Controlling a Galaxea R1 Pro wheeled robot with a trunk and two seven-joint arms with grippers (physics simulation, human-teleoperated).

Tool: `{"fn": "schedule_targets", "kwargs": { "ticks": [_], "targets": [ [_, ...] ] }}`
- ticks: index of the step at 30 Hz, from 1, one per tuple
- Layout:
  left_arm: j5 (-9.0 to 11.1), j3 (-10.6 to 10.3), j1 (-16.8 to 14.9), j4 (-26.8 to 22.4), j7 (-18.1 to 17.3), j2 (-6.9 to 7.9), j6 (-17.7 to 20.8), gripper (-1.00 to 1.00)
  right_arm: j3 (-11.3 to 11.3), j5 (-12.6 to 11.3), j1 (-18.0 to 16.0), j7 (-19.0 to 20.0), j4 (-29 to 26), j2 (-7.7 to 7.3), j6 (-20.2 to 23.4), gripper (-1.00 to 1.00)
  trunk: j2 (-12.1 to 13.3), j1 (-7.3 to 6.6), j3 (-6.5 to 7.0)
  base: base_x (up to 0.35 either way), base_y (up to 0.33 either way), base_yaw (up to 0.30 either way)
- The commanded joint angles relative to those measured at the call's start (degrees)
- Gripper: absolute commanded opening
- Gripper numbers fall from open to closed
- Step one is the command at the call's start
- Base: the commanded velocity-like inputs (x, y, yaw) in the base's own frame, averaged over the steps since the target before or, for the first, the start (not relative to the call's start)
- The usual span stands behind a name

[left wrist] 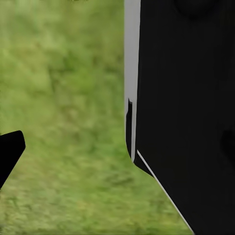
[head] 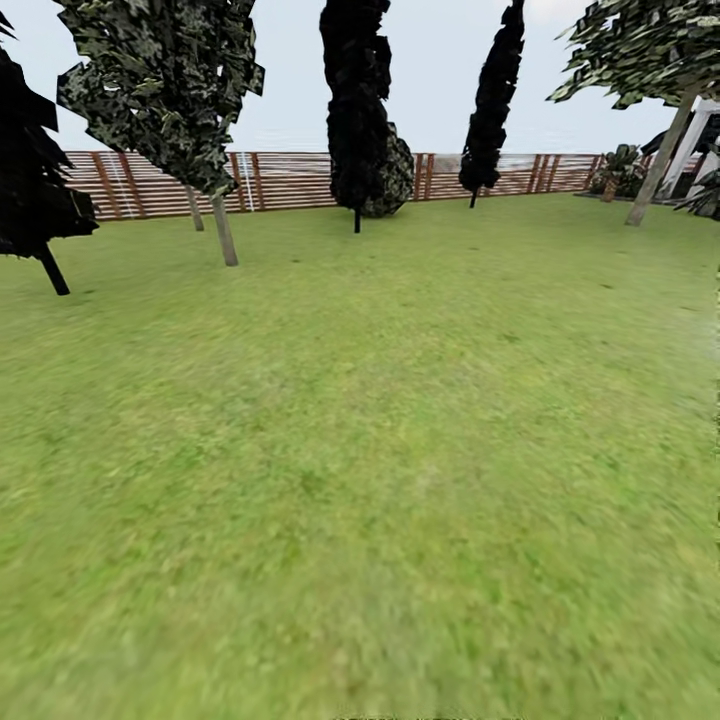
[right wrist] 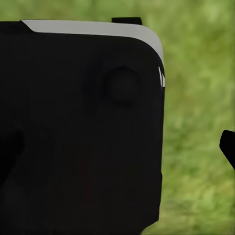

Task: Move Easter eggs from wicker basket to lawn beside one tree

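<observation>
The Easter eggs and the wicker basket are out of view. The lawn [head: 380, 430] spreads wide and green ahead of me in the head view. At its far side stand a pale-trunked tree [head: 224, 228], thin dark trees [head: 356, 110] and, at the far right, a leaning tree with a pale grey-beige trunk [head: 655, 168]. In the left wrist view one black fingertip [left wrist: 11, 151] pokes in over grass beside a large black robot part [left wrist: 191, 117]. The right wrist view has a black fingertip [right wrist: 228, 148] at the frame's edge, next to a big black robot part [right wrist: 83, 132]. Neither view shows how the jaws stand.
A brown slatted wooden fence [head: 290, 180] closes off the back of the garden. White house posts [head: 695, 140] and low palms [head: 620, 170] sit at the far right. A dark tree [head: 35, 190] stands at the left edge.
</observation>
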Motion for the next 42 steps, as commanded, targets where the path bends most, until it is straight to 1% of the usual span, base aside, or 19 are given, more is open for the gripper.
{"fn": "schedule_targets", "kwargs": {
  "ticks": [1,42],
  "targets": [
    [0.0,0.0,0.0,0.0,0.0,0.0,-0.1,1.0,0.0,-0.1,0.0,-0.1,0.1,0.0,-0.2,1.0,0.0,0.0,-0.13,0.0,0.0,-0.128],
    [0.0,0.0,0.0,0.0,0.0,0.0,-0.1,1.0,0.0,-0.1,0.0,-0.1,0.1,-0.02,-0.2,1.0,0.0,0.0,-3.49,0.0,0.0,-0.137]
  ]
}}
